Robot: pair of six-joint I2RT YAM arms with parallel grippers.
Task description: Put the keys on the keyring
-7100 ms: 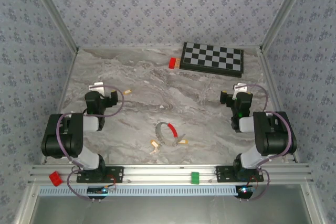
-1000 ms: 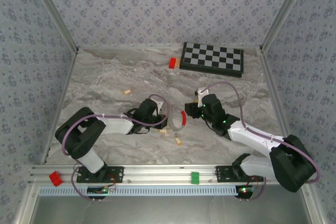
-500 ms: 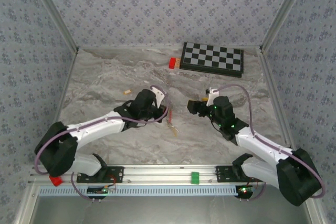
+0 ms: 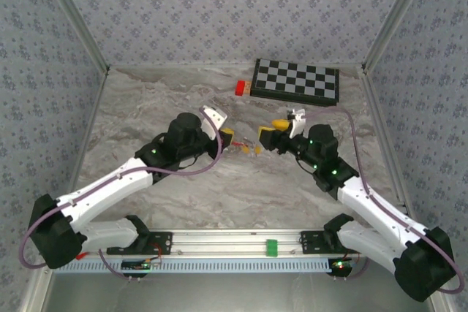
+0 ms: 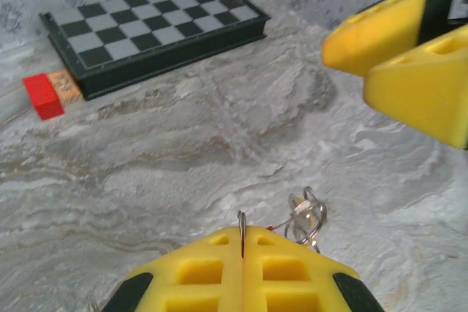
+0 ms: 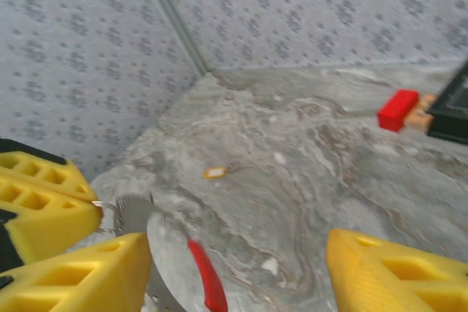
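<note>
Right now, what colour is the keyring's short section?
Bright red, on the keyring, clearest in the right wrist view.

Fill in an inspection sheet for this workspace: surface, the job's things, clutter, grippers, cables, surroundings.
Surface: grey marbled table, no spills seen.
Job's things: keyring, a grey loop with a red section, held between the two arms; one key lies loose on the table; other keys too small to judge.
Clutter: chessboard at the far edge, red block beside it.
Grippers: left gripper, jaws shut on the keyring's wire; right gripper, jaws open, facing it.
Cables: purple cables run along both arms, clear of the keyring.
Surroundings: patterned walls on three sides; metal rail at the near edge.
</note>
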